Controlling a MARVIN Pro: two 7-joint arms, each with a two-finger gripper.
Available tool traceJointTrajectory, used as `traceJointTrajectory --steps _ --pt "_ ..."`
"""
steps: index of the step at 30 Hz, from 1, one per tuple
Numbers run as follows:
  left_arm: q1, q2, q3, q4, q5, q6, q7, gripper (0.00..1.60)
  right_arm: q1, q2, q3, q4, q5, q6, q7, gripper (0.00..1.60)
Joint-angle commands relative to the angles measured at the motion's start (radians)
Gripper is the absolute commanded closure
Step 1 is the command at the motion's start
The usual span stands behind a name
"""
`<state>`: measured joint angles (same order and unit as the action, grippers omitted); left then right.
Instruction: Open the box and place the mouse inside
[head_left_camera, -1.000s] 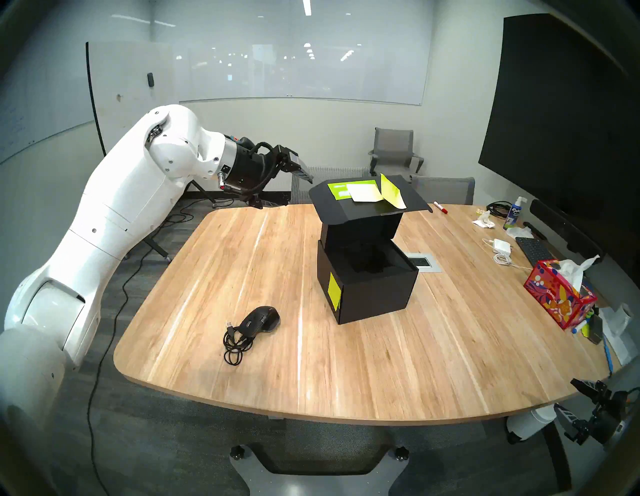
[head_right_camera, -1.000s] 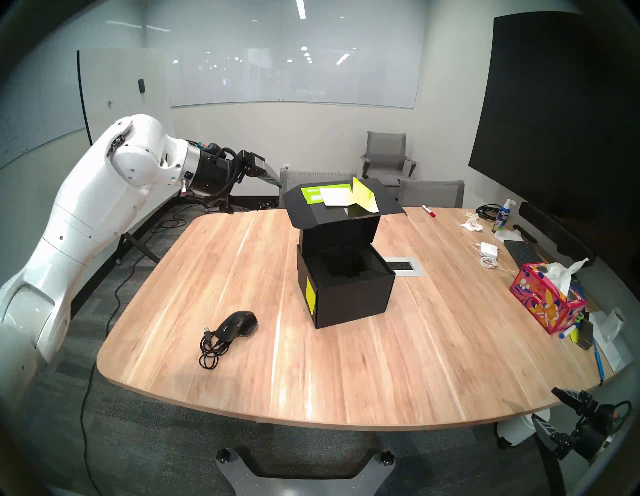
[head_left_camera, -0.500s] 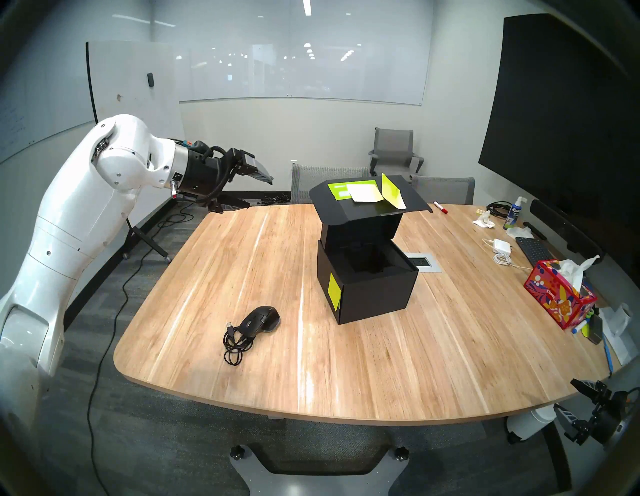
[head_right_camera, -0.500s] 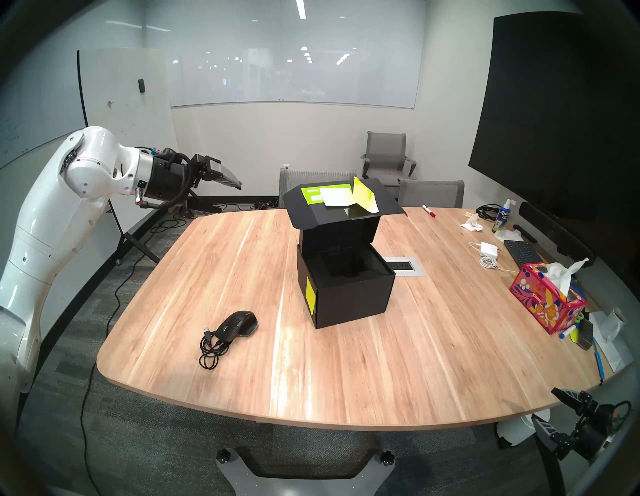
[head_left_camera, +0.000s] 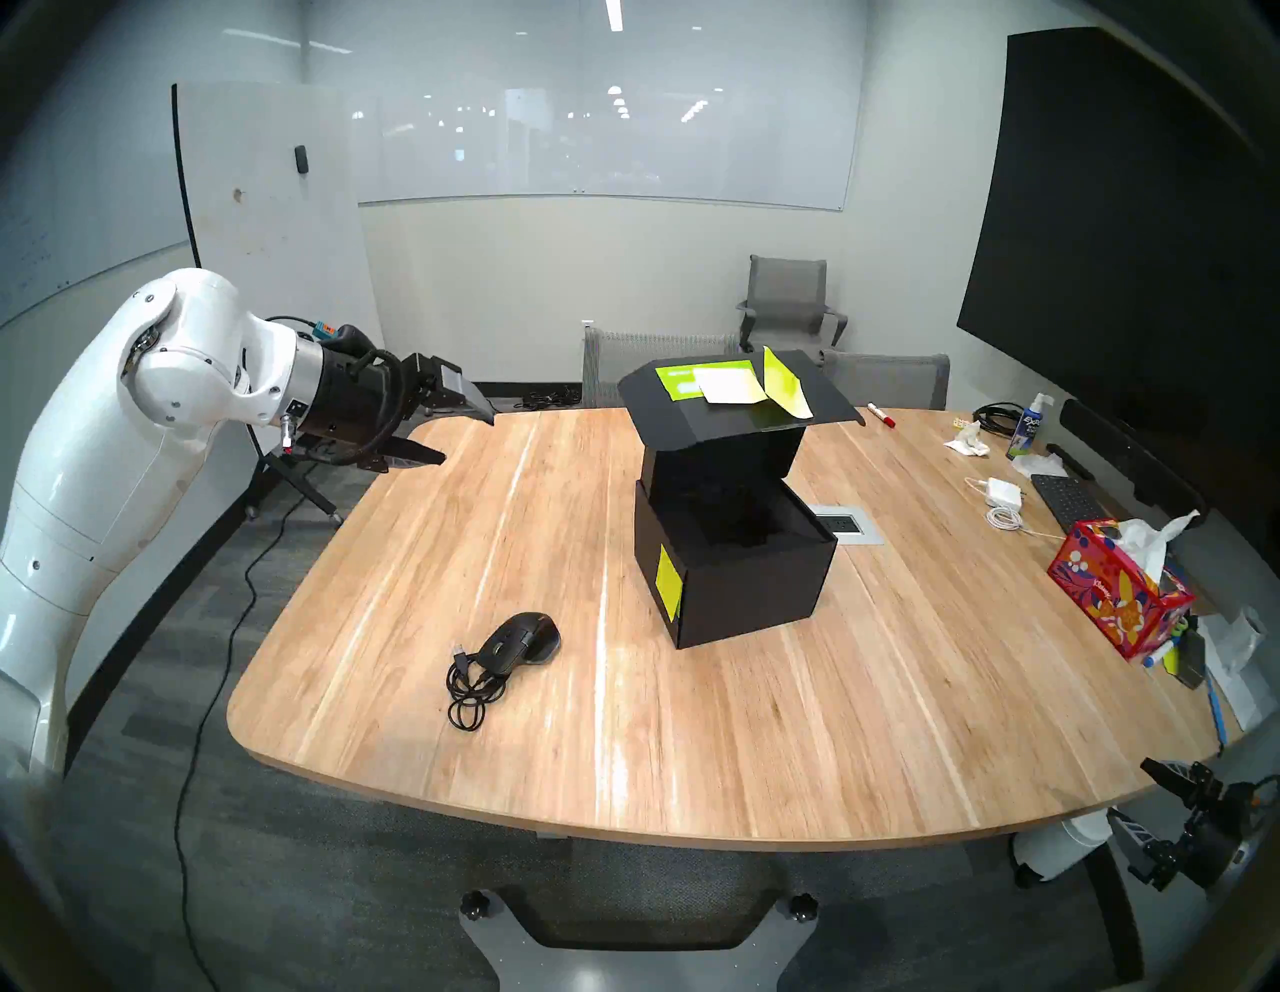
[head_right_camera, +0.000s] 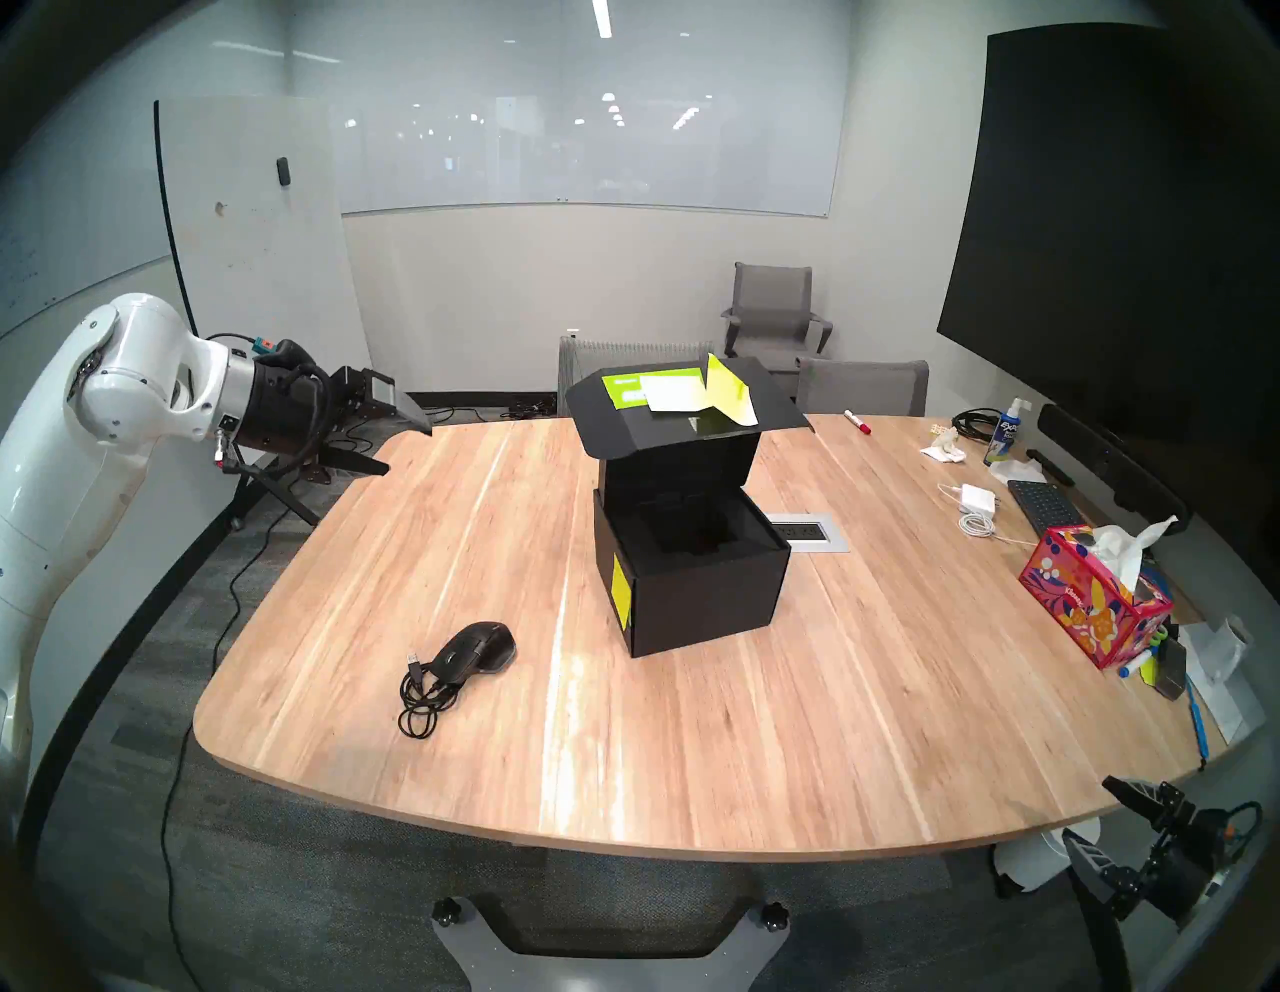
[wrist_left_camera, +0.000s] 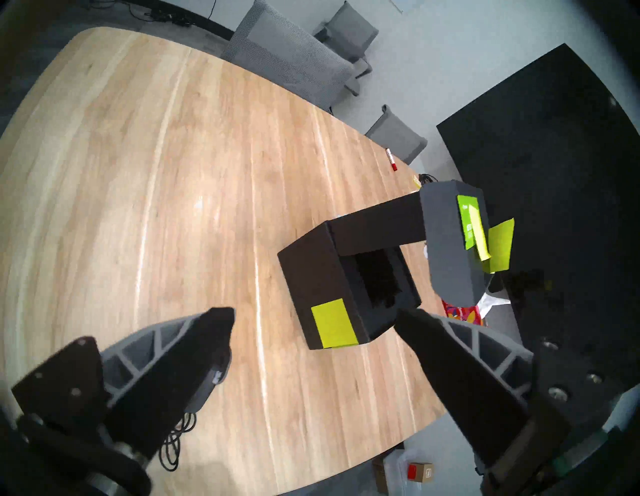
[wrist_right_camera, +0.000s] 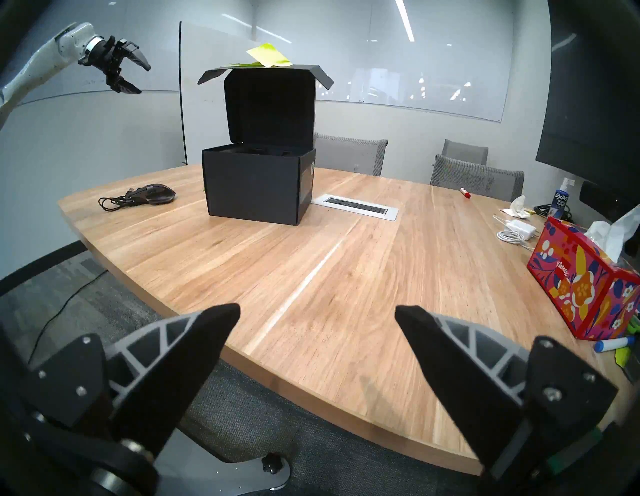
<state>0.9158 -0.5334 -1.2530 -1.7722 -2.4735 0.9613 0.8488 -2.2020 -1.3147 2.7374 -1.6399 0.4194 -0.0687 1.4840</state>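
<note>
Your box (head_left_camera: 734, 575) sits in the middle of the table (head_left_camera: 831, 727) with its lid (head_left_camera: 727, 409) standing up and folded back, so the hole on top is free. The mouse (head_left_camera: 521, 641) lies on the table nearer to you, to the left of the box and well apart from it. Its thin cable (head_left_camera: 471, 689) is curled in loops right beside it.

Your left gripper (head_left_camera: 469, 438) hangs over the far left corner of the table, spread wide with nothing in it. Your right gripper (wrist_right_camera: 317, 313) waits low by the near right edge, also spread wide with nothing in it.

Here is what I think can go wrong. The mouse is round and smooth, so it may slip out if you pinch it off-centre. The cable may dangle, catch the box edge and stay outside. The lid looks light, so a bump from your arm may knock it down over the hole. A hard bump may push the whole box away.
</note>
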Motion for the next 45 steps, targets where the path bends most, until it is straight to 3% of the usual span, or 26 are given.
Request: traceJointTrajectory --steps 1,14,28,45 --pt "0.116 0.12 -0.022 -0.109 0.04 -0.001 -0.049 0.0 0.0 0.002 0.004 -0.006 0.006 0.0 0.0 0.0" --pt "0.228 0.2 -0.08 -0.219 0.126 -0.001 -0.153 0.0 0.001 0.002 0.005 -0.006 0.004 0.0 0.0 0.0" --pt "0.312 0.214 -0.118 -0.413 0.226 -0.003 -0.234 0.0 0.002 0.002 0.004 -0.006 0.001 0.0 0.0 0.0" --pt "0.389 0.198 -0.218 -0.606 0.35 -0.092 -0.309 0.0 0.003 0.002 0.005 -0.006 -0.002 0.0 0.0 0.0"
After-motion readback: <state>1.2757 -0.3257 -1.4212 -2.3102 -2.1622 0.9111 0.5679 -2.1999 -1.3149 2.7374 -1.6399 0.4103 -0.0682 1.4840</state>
